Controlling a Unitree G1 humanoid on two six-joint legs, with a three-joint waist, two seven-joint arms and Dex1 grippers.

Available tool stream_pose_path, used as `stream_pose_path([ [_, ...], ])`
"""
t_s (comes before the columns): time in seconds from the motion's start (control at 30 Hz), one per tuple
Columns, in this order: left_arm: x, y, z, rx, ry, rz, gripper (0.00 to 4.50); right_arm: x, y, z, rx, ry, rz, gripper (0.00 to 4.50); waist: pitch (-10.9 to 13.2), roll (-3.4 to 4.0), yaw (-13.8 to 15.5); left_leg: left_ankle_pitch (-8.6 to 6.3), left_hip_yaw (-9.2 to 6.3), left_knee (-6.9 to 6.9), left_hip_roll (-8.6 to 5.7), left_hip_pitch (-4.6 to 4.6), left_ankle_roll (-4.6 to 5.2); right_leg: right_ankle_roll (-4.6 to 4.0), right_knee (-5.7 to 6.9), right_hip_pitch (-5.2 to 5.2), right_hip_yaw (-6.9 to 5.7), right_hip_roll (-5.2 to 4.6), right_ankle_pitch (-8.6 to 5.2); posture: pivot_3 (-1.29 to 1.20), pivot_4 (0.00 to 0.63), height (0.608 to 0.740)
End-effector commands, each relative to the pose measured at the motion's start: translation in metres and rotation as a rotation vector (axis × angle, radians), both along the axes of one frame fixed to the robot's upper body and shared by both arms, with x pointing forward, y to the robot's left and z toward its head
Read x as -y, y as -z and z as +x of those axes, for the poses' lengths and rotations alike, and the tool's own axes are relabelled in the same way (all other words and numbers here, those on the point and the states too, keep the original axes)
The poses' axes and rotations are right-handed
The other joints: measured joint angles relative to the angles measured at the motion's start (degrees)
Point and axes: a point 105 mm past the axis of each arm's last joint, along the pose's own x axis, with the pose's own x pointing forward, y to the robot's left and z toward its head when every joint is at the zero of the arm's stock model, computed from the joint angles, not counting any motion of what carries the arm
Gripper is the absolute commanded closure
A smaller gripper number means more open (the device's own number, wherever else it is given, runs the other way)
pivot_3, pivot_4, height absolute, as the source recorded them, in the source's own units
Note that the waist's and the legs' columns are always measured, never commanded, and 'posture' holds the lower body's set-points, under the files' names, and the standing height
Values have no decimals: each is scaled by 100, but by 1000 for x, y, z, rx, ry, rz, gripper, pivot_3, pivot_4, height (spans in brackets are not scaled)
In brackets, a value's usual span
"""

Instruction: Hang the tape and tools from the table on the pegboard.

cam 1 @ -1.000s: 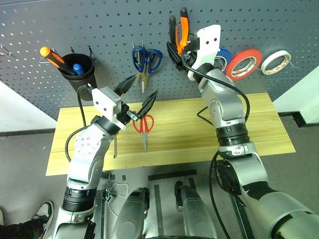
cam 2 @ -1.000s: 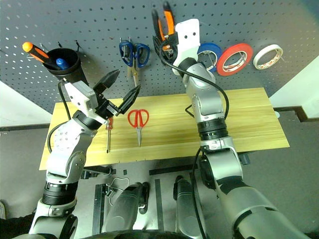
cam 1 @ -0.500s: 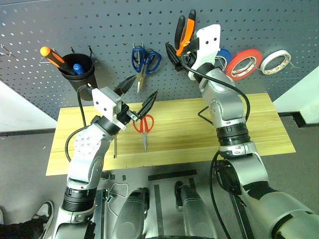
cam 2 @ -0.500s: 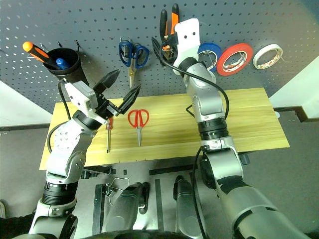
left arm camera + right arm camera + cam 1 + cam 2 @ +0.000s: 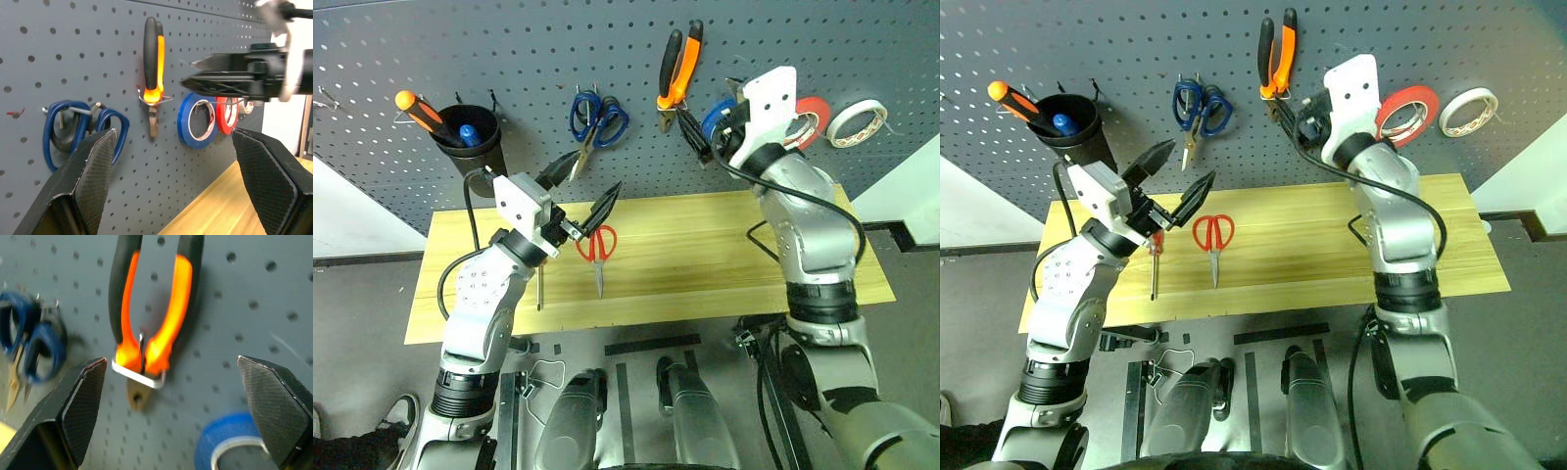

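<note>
**Q:** Two task items hang on the pegboard point(image 5: 509, 59) already, correct?

**A:** Correct. Item one: pliers point(image 5: 677, 67), orange-and-black handles, seated on a metal hook, upper centre of the frame. Item two: red tape point(image 5: 1406, 115), upper right, hanging on the board between the blue roll point(image 5: 717, 117) and the white roll point(image 5: 857, 121).

**Q:** Remaining on the table point(image 5: 705, 264)?

**A:** Two items. Red-handled scissors point(image 5: 596, 251), flat on the wood, centre left, blades pointing toward the lower edge. Slim screwdriver point(image 5: 1154, 266), just left of the scissors, lying under the left arm.

**Q:** Grippers?

**A:** Right gripper point(image 5: 700, 137): fingers spread wide, nothing between them, just below and right of the pliers. In its wrist view the pliers hang free on the hook between the splayed fingers, so that tool reads as delivered and released. Left gripper point(image 5: 579, 188): fingers likewise apart and empty, poised above the scissors and screwdriver, centre left.

**Q:** Step in hand?

**A:** By my judgement, pliers step closed; the right arm is clear of the hook. Scissors or screwdriver next.

**Q:** Requirements for that move?

**A:** Left gripper lowers to the table, closes on the chosen tool, then carries it to a free hook. The black cup point(image 5: 470, 137), upper left, may suit the screwdriver.
</note>
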Motion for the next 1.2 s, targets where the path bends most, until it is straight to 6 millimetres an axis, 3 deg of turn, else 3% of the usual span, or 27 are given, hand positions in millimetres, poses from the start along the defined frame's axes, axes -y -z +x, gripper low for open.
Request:
stream_pose_path([
  [0.03, -2, 0, -10, 10, 1, 9, 551, 6, -13, -25, 31, -29, -4, 39, 0, 0, -4, -3, 1, 0, 0, 2, 6, 0, 0, 0, 2, 0, 0, 94, 261, 740],
  [0.17, -20, 8, -3, -76, -101, -2, 551, 5, -5, -49, -52, -160, -11, 39, 0, 0, 0, -10, -3, 0, 1, 5, 18, 0, 0, 3, 3, -1, 0, 83, 261, 740],
  [0.3, -25, 15, -2, -177, -131, -14, 551, 2, 16, -71, -148, -275, -83, 39, 0, 0, 2, -17, -2, -1, 1, 41, 30, 0, -4, 41, 2, 0, 0, 84, 263, 740],
  [0.43, -25, 42, 5, -320, -252, -6, 551, -5, 50, -87, -256, -350, -155, 39, 0, -1, 7, -24, -2, -1, 0, 62, 40, 1, -12, 68, 0, 0, -1, 85, 269, 740],
  [0.73, -27, 92, 22, -582, -519, -4, 551, -23, 82, -110, -317, -479, -252, 39, 0, -4, 10, -23, -2, 1, 1, 78, 39, 2, -8, 81, -1, 5, -1, 82, 281, 740],
  [0.93, -22, 118, 32, -714, -629, -26, 551, -27, 85, -110, -316, -489, -256, 39, 0, -5, 15, -24, -3, 2, -1, 79, 40, 2, -11, 84, -3, 2, -1, 76, 283, 740],
  [1.2, 5, 153, 41, -881, -632, 23, 551, -35, 77, -116, -281, -539, -233, 39, -1, -5, 14, -24, -4, 1, -1, 78, 39, 2, -13, 84, -4, 2, -1, 74, 278, 740],
])
